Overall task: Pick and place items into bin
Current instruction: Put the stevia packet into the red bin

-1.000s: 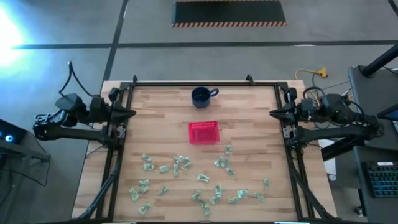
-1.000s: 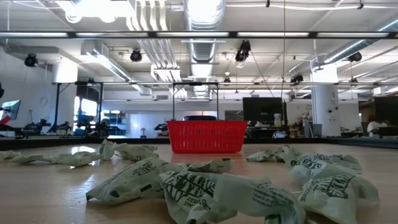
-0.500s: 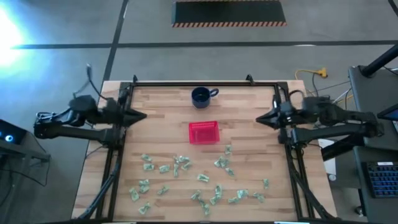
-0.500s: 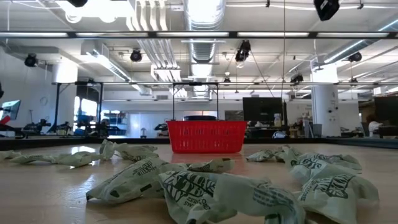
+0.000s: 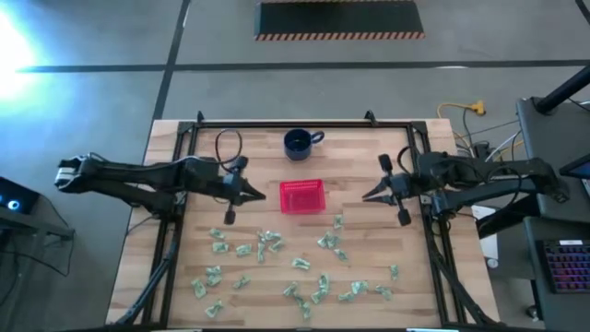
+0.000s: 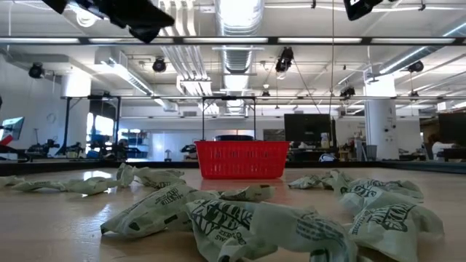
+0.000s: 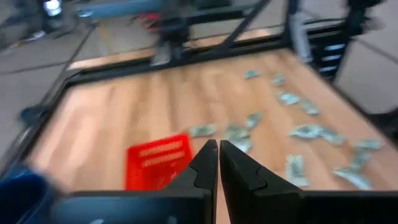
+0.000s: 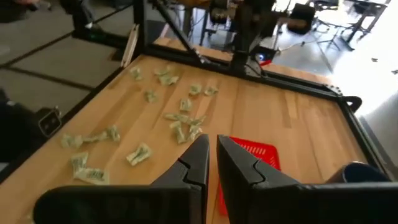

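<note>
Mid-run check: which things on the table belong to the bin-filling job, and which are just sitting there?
Part of the job:
- red bin, mid-table, nothing visible in it
- green-and-whitish wrapper pieces, scattered over the near half of the table
- left gripper, shut, left of the bin
- right gripper, shut, right of the bin

Just lying about:
- dark blue mug, near the far edge behind the bin

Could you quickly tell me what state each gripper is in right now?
Left gripper: shut, holding nothing, beside the red bin.
Right gripper: shut, holding nothing, on the bin's other side.
</note>
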You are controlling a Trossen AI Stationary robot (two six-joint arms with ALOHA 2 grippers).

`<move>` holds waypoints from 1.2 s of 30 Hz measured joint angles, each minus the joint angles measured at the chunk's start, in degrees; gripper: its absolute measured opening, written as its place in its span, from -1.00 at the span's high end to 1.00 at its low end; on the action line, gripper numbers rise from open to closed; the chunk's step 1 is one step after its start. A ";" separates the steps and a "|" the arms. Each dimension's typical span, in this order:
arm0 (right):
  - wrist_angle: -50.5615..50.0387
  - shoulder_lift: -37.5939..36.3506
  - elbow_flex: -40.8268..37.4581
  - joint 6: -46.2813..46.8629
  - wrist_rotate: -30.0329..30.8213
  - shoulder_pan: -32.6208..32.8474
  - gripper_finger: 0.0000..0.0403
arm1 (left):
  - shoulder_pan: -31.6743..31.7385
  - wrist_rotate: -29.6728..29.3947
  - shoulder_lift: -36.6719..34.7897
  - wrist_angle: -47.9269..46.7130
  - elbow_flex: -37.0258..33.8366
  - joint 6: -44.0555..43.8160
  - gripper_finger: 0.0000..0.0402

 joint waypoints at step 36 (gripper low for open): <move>12.14 -3.51 -8.93 -8.21 0.39 4.75 0.89 | -26.59 -29.98 22.18 -21.05 6.34 -9.55 1.00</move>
